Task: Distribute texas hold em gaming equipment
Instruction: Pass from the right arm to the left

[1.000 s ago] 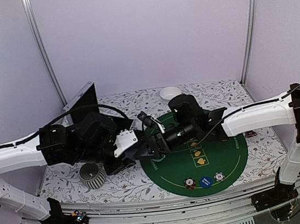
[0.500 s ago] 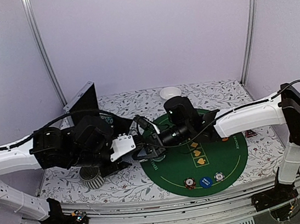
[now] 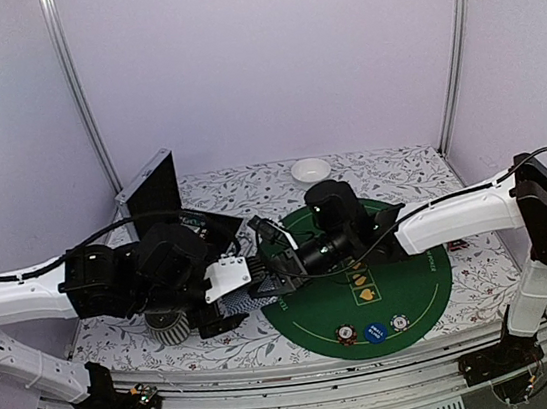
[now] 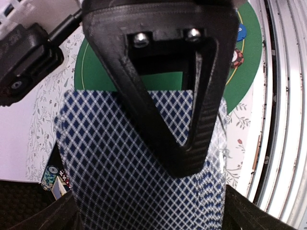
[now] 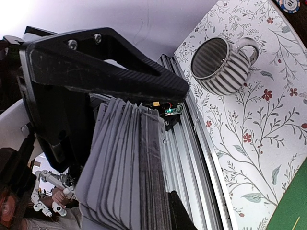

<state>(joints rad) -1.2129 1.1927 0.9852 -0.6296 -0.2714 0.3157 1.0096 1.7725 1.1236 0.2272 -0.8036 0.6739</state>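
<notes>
Right wrist view: the right pincer (image 5: 168,146) is clamping fanned playing cards (image 5: 127,167). I cannot tell the left pincer's (image 4: 182,182) state.

A fanned deck of blue-diamond-backed playing cards (image 4: 144,191) is held at the nine o'clock rim of the green mat (image 3: 406,288). A reddish-brown chip (image 3: 346,334), blue chip (image 3: 375,332) and white chip (image 3: 400,322) line its six o'clock edge.

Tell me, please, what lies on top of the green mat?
Near the mat's front edge sit three chips: reddish-brown, blue, white. The right gripper hides its left part; anything beneath cannot be seen.
</notes>
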